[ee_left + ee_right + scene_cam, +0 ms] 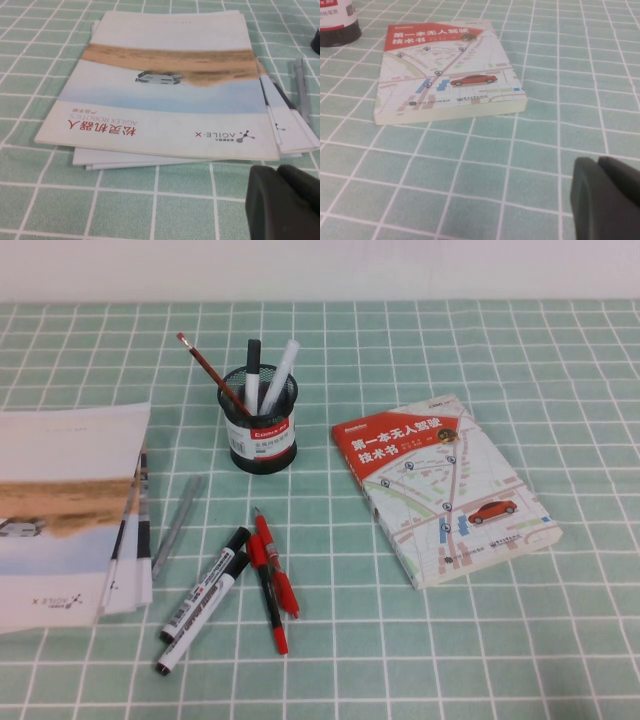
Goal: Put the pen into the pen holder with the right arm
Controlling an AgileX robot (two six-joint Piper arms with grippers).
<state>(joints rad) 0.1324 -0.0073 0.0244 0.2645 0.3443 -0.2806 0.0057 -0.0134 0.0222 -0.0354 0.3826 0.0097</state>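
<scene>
The pen (pixel 212 372), a thin dark-red stick with a small red end, stands in the pen holder (pixel 260 430) and leans out to the left. The pen holder is a black mesh cup with a red and white label; its base shows in the right wrist view (pixel 335 27). A black marker and a white marker stand in it too. Neither arm appears in the high view. My right gripper (pixel 598 163) is shut and empty, low over the tablecloth near the book's front corner. My left gripper (pixel 276 171) is shut and empty in front of the brochures.
A book with a red and map cover (pixel 445 485) lies right of the holder. A stack of brochures (pixel 70 510) lies at the left with a grey pen (pixel 178 525) beside it. Two black-and-white markers (pixel 205 595) and red pens (pixel 272 575) lie in front of the holder.
</scene>
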